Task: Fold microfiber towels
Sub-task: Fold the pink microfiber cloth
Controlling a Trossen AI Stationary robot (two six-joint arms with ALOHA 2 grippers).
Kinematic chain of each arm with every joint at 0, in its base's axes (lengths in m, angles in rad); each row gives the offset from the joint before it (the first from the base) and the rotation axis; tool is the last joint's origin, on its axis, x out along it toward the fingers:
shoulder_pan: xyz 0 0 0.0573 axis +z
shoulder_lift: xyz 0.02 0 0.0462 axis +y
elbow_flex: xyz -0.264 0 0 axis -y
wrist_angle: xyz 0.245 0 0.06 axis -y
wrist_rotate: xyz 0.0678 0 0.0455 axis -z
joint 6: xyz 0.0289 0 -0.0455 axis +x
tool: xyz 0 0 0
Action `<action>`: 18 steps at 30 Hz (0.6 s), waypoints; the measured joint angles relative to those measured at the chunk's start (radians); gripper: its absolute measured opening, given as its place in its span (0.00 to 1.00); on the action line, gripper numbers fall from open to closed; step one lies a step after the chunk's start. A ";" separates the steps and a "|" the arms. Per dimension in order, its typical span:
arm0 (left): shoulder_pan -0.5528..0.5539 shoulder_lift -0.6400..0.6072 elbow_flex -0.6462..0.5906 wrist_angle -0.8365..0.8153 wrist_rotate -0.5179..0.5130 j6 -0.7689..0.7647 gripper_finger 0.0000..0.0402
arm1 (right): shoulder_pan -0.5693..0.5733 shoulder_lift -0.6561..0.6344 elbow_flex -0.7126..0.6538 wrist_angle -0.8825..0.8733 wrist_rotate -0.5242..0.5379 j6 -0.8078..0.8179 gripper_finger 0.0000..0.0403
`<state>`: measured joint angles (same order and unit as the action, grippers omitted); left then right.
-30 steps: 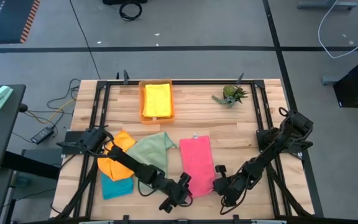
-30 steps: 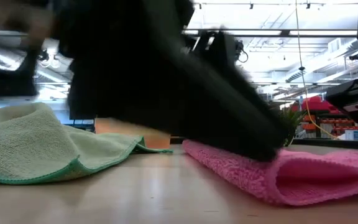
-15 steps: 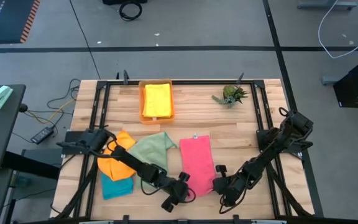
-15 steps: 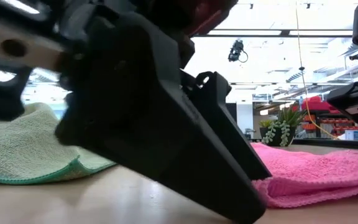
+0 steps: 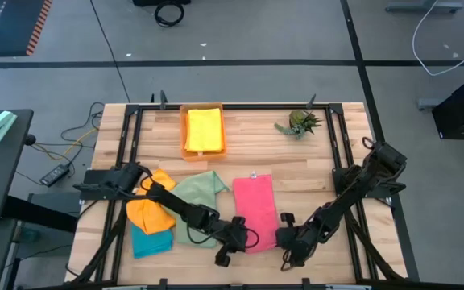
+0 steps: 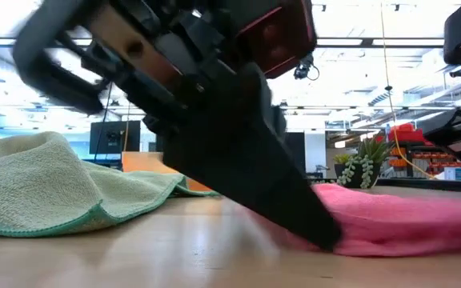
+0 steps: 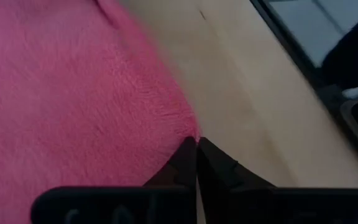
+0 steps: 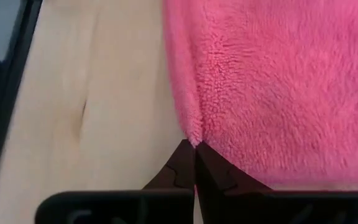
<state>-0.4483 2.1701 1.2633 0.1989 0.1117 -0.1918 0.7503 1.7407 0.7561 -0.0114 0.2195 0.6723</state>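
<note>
Even, soft overhead light fills the high view, with faint shadows. In the low view, bright ceiling strip lights point(image 6: 390, 54) glare, and the near dark arm point(image 6: 214, 120) is blurred. Both wrist views are soft-focused at their edges.

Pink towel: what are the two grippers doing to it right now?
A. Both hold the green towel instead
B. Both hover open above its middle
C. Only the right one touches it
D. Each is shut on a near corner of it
D: the left gripper and the right gripper each show fingers pinched together on a corner of the pink towel, which lies on the table's near side.
</note>
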 joint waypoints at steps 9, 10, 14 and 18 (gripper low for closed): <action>0.126 -0.208 -0.001 -0.068 0.087 -0.165 0.02 | -0.126 -0.287 0.001 -0.179 -0.116 0.041 0.01; 0.143 -0.228 -0.003 -0.092 0.087 -0.180 0.01 | -0.152 -0.322 0.002 -0.202 -0.131 0.042 0.01; 0.179 -0.286 -0.001 -0.136 0.085 -0.325 0.01 | -0.200 -0.422 0.002 -0.276 -0.208 0.080 0.01; 0.130 -0.293 -0.002 -0.138 0.112 -0.505 0.01 | -0.161 -0.484 0.003 -0.264 -0.282 0.175 0.01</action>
<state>-0.3185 1.8767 1.2615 0.0606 0.2238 -0.6968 0.5891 1.2571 0.7589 -0.2749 -0.0621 0.8477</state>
